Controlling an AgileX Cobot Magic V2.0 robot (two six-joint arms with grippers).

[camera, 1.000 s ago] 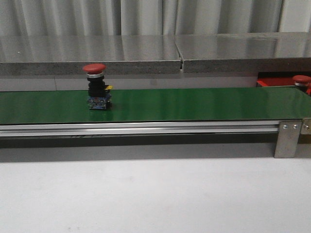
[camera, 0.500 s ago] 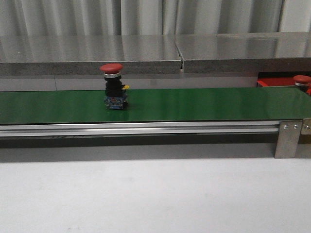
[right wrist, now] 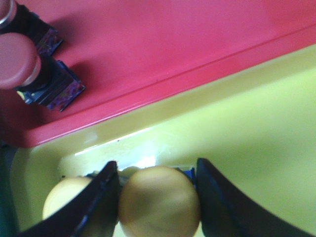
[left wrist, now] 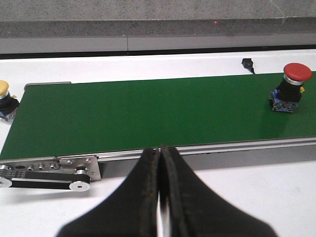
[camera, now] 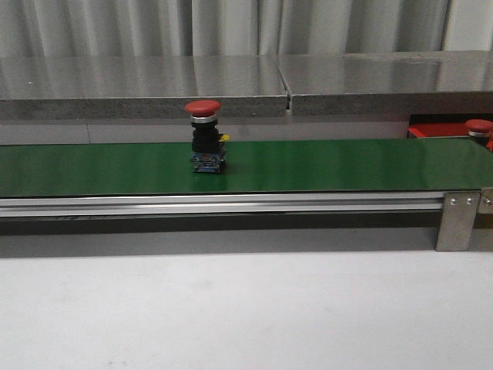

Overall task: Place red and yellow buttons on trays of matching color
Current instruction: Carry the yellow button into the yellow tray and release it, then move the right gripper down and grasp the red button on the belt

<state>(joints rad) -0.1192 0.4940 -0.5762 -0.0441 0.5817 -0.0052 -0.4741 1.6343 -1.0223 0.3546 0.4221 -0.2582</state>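
No readable writing shows. A red button (camera: 204, 137) stands upright on the green conveyor belt (camera: 331, 164), well apart from the left gripper (left wrist: 160, 187), whose fingers are pressed together on nothing. Over the yellow tray (right wrist: 247, 128), beside the red tray (right wrist: 148, 44), the right gripper (right wrist: 157, 197) clasps a yellow button (right wrist: 159, 200)

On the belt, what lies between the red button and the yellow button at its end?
Only bare green belt, seen in the left wrist view, between red button and yellow button.

Factory-style conveyor belt (camera: 323, 166) workstation
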